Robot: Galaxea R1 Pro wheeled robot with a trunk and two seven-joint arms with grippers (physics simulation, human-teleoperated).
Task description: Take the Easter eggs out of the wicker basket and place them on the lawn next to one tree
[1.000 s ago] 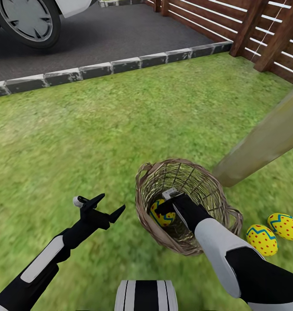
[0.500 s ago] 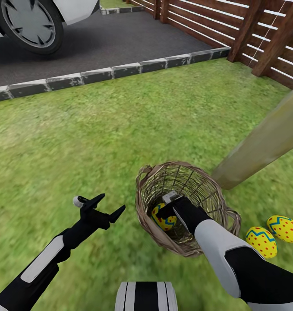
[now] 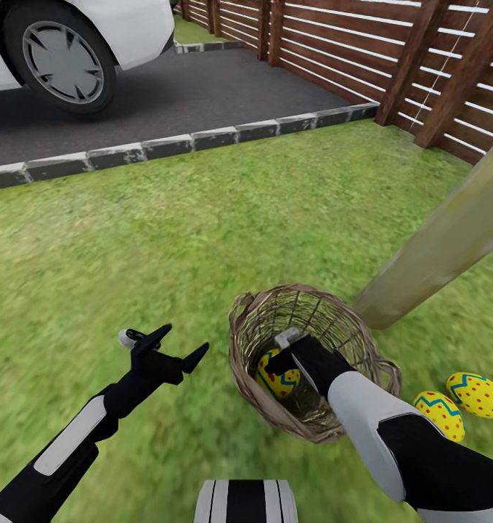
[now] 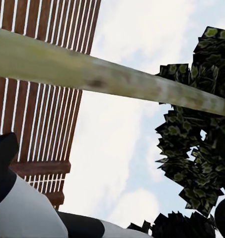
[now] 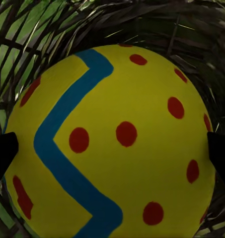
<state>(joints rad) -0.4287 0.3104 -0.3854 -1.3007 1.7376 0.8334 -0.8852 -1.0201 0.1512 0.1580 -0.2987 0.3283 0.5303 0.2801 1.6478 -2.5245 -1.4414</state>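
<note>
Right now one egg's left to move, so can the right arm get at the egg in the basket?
Probably yes: the right end effector is already down inside the wicker basket, its fingertips flanking the last egg, nothing between.

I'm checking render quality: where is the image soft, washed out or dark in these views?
Head view: lawn texture smeared, flat light. Left wrist view: pale sky, tree trunk crosses it softly, leaves dark. Right wrist view: egg sharp and bright, wicker basket behind it dim.

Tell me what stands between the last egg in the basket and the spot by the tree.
The wicker basket wall itself: the egg sits deep inside, with the right end effector around it. Beyond the rim, the grass toward the tree looks open.
</note>
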